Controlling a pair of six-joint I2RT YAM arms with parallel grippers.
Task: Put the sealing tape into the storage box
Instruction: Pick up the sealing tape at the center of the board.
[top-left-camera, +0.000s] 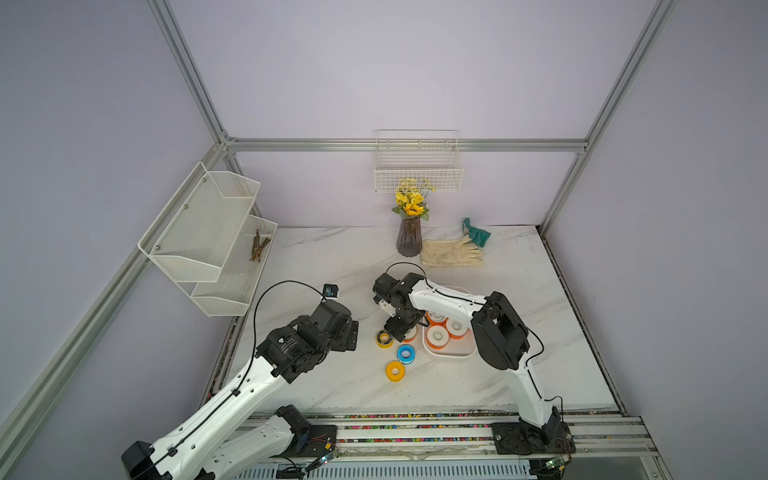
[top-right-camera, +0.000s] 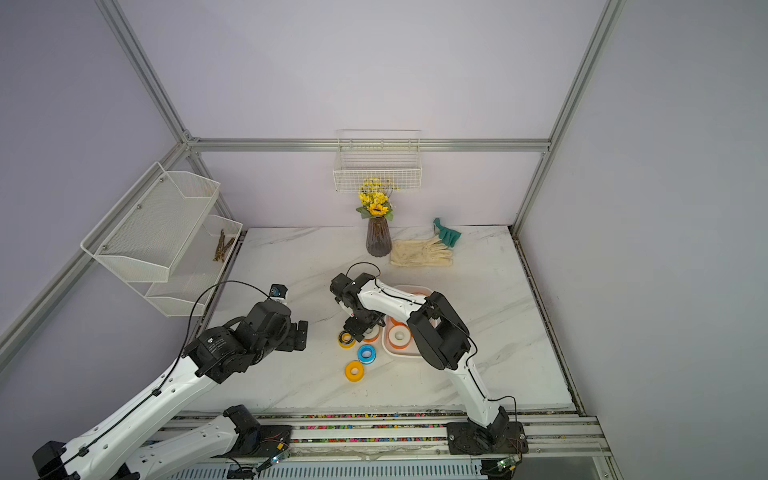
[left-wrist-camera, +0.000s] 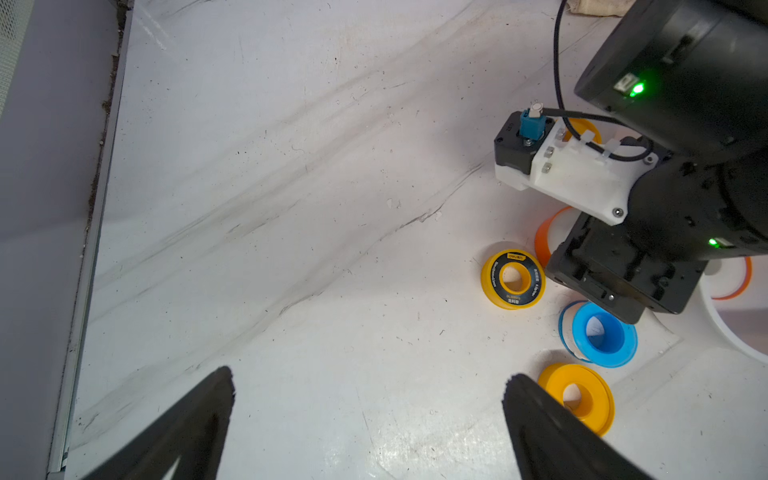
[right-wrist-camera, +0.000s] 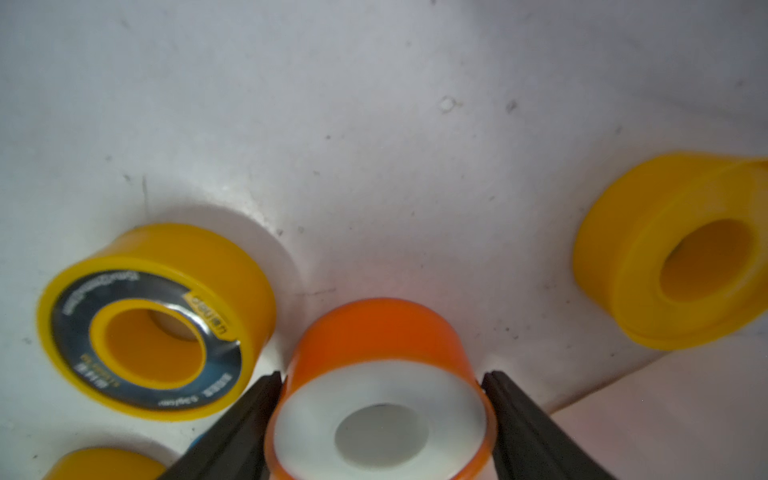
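Box (top-left-camera: 457, 354) w/ orange spools (top-left-camera: 437, 337) inside

the table (top-left-camera: 332, 257) is white marble print with grey veins. the right gripper (right-wrist-camera: 382, 377) has black fingers (right-wrist-camera: 232, 432); the orange spool (right-wrist-camera: 380, 415) between them has a white face. the labelled spool (right-wrist-camera: 153, 324) is yellow with a black ring label and pale lettering. the blue spool (top-left-camera: 405, 353) has a white edge. the plain spool (top-left-camera: 395, 370) is all yellow, as is the second plain spool (right-wrist-camera: 681, 257). the storage box (top-left-camera: 457, 351) is white; the boxed spools (top-left-camera: 437, 336) are orange with white faces. the left gripper (left-wrist-camera: 370, 376) is black. the vase (top-left-camera: 409, 241) is dark and ribbed, its flowers (top-left-camera: 410, 201) yellow. the cream glove (top-left-camera: 451, 252) lies by the teal glove (top-left-camera: 478, 235). the wire basket (top-left-camera: 417, 166) is white, the walls (top-left-camera: 415, 62) pale lilac.
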